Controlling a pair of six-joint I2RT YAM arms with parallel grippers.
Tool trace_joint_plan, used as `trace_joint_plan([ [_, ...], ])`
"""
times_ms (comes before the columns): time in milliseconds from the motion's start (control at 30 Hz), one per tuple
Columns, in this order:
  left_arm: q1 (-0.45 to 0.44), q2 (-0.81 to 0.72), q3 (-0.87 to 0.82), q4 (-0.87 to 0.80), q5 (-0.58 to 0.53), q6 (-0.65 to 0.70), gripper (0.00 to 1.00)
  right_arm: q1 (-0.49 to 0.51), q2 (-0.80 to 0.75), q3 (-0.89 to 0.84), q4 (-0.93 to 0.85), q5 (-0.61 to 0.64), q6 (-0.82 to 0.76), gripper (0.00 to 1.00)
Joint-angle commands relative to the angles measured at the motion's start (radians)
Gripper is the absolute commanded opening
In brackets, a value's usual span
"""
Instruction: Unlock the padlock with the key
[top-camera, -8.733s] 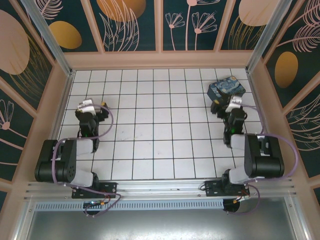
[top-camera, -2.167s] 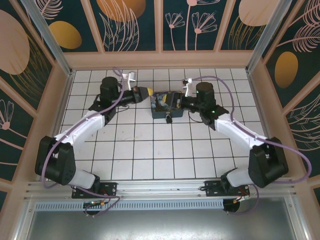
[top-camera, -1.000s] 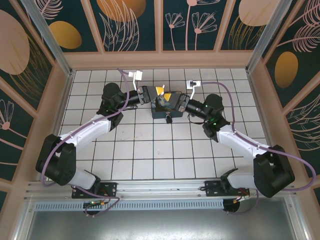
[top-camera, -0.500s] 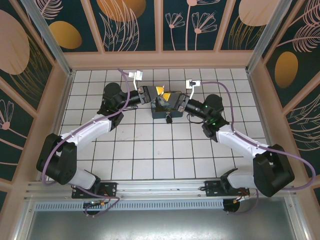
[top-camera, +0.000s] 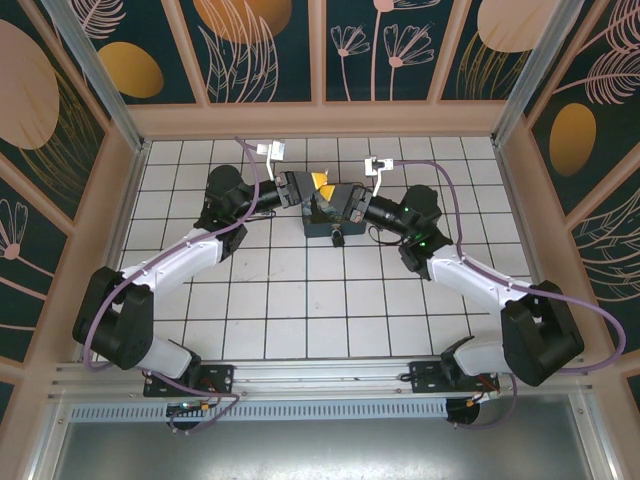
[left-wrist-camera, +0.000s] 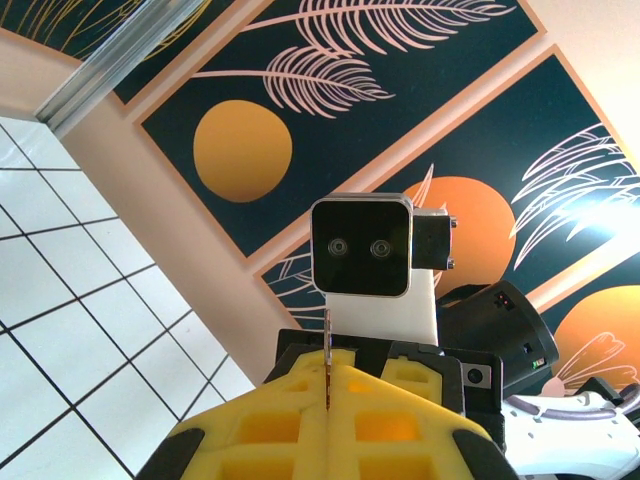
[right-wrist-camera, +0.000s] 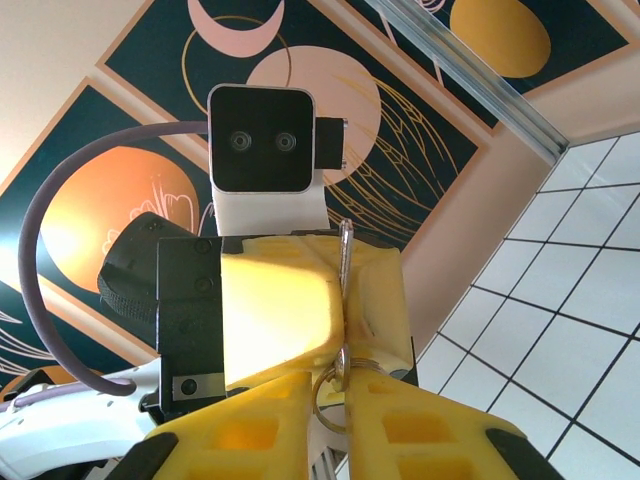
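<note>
Key (right-wrist-camera: 345, 250) sits pinched edge-on between the yellow pads (right-wrist-camera: 290, 310) of the left tool (right-wrist-camera: 343, 325), its thin silvery end standing up above them. The left wrist view shows the same piece (left-wrist-camera: 327, 350) as a thin metal line in the seam of the left tool (left-wrist-camera: 327, 385), whose pads are pressed together on it.

Just below the key hangs a small wire ring (right-wrist-camera: 328, 395) with a brassy bit at its top. What that bit is cannot be told.

The right tool (right-wrist-camera: 335, 415) faces the left one tip to tip. Its pads (right-wrist-camera: 420, 430) stand close on either side of the ring with a narrow gap between them. They do not grip the ring yet.

From above, the left tool (top-camera: 315, 184) reaches in from the left and the right tool (top-camera: 338, 197) from the right. They meet over the far edge of a dark box (top-camera: 325, 228), which lies at the far middle of the white gridded counter (top-camera: 300, 300). Both arms stretch far out from their bases at the near edge.
</note>
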Motion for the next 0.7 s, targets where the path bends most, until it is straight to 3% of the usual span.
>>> trace_joint_plan([
  [0,-0.006,-0.010,-0.002,0.033,0.010,-0.002,0.00,0.010,-0.001,0.027,0.066,0.015,-0.018,0.15],
  [100,-0.005,-0.010,-0.013,0.048,0.011,-0.015,0.00,0.010,-0.004,0.030,0.062,0.006,-0.035,0.10],
  [233,-0.006,-0.016,-0.025,0.038,-0.007,-0.008,0.15,0.010,-0.032,0.016,0.029,-0.003,-0.069,0.06],
  [533,-0.003,-0.016,-0.013,-0.032,-0.023,0.039,0.26,-0.011,-0.097,-0.030,-0.062,-0.006,-0.105,0.00],
  [600,0.000,-0.028,0.000,-0.094,-0.039,0.078,0.40,-0.012,-0.107,-0.032,-0.094,-0.023,-0.118,0.00],
  [667,0.009,-0.035,0.009,-0.151,-0.042,0.114,0.44,-0.012,-0.119,-0.028,-0.148,-0.039,-0.146,0.00],
])
